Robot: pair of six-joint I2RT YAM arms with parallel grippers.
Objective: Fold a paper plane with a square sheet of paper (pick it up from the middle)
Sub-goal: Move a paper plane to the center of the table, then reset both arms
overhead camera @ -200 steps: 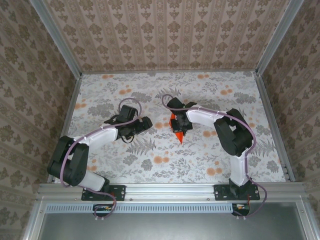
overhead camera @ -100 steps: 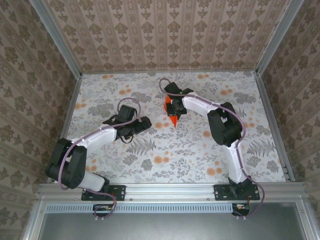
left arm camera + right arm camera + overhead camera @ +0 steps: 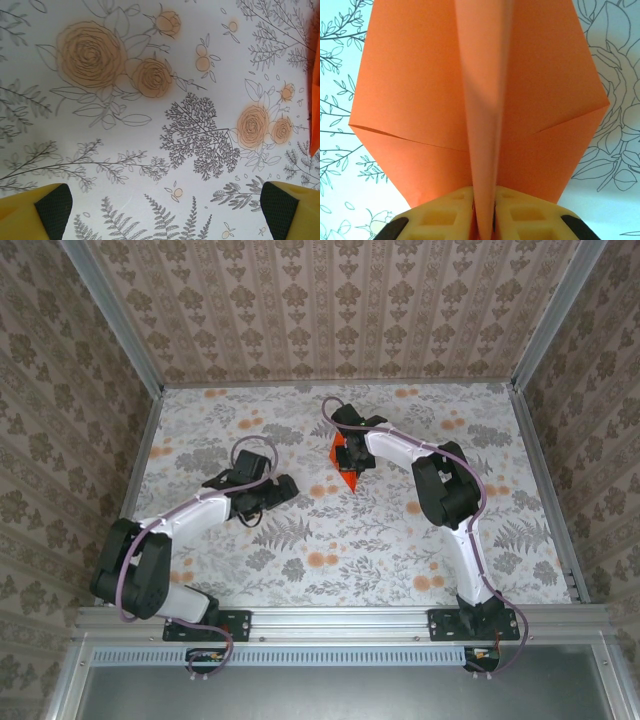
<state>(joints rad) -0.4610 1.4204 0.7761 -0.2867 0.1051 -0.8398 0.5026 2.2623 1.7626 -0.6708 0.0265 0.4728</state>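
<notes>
Your left claw (image 3: pixel 272 490) hovers over the left-centre of the surface (image 3: pixel 380 550), jaws spread wide with nothing between them. In its wrist view the claw (image 3: pixel 165 207) shows its dark pads (image 3: pixel 52 207) at either side of bare floral print, and an orange sliver of the paper plane (image 3: pixel 315 75) sits at the right of that picture. Leave this arm parked, apart from the work, unless you judge a second pinch is needed.

To its right, nearer the far edge and about midway between the left and right edges, your right claw (image 3: pixel 347 452) is clamped on the paper plane (image 3: pixel 347 472), whose nose points toward the near edge. The right wrist view has the claw (image 3: pixel 484 210) pinching the centre crease (image 3: pixel 482 125), with both wings (image 3: pixel 410 85) flaring out evenly. Whether the nose touches the surface I cannot tell.

The folding looks done, so the step is likely setting it down. Lower gently, with the crease level, so the thin paper doesn't buckle. Part the jaws only once it rests, then lift straight away so no finger snags a wing.
</notes>
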